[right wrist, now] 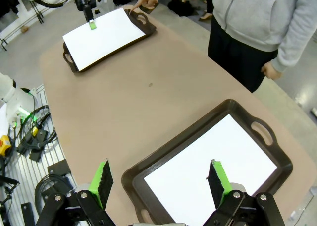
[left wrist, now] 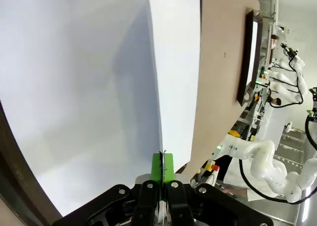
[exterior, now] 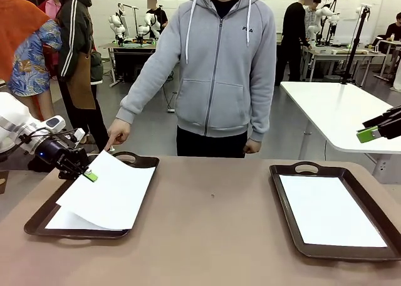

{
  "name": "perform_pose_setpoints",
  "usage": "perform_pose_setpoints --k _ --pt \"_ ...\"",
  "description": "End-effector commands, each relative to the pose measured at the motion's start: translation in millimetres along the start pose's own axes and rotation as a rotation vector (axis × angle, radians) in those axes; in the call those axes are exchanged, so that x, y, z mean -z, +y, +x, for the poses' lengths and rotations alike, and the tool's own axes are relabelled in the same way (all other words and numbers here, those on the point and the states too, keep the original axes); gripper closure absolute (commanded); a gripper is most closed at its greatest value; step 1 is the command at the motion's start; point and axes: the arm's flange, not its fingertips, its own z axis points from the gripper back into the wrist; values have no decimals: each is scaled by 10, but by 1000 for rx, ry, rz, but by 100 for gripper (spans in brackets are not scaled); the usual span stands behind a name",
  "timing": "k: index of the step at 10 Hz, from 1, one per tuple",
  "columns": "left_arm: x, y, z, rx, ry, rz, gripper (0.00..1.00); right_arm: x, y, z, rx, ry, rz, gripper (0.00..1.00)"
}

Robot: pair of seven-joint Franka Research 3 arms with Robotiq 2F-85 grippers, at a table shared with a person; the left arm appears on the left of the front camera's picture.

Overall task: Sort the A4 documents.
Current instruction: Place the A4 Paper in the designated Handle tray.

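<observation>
Room: busy workshop, white benches and other people well behind the brown table (exterior: 213, 236)
Left tray (exterior: 37, 222): dark brown, handled, at about 9 o'clock on the table; a flat white sheet (exterior: 66, 221) lies in it
Lifted sheet (exterior: 113, 195): white paper, raised over the left tray, tilted, its far corner higher than the near edge; it overhangs the flat sheet beneath
Left gripper (exterior: 89, 174): at the 10 o'clock edge of the lifted sheet, green pads pressed together on the paper's edge; left wrist view shows the sheet edge-on, running up from between the pinched pads (left wrist: 163, 167)
Right tray (exterior: 376, 251): dark brown, handled, at about 3 o'clock on the table; one white sheet (exterior: 329, 211) lies flat inside, within the rim
Right gripper (right wrist: 161, 179): above the near side of the right tray, fingers (right wrist: 104, 179) spread wide apart, holding nothing, clear of the sheet below
Person: grey zip hoodie, standing at 12 o'clock on the far side
Person's hand (exterior: 118, 133): forefinger pointing down beside the far handle of the left tray, near the lifted sheet's far corner; whether it touches the tray cannot be told
Other hand (exterior: 253, 147): hanging at the person's side, behind the table edge
</observation>
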Motion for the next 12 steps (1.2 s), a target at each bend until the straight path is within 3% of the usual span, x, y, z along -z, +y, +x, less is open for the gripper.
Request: perform_pose_setpoints --k 1,9,12 --pt "-86 46 99 11 17 52 99 12 -1 -7 -1 -5 5 0" --pt "-95 82 130 -103 -11 253 99 12 -1 -7 -1 -5 5 0" --pt "-94 84 115 -112 -31 269 99 12 -1 -7 -1 -5 5 0"
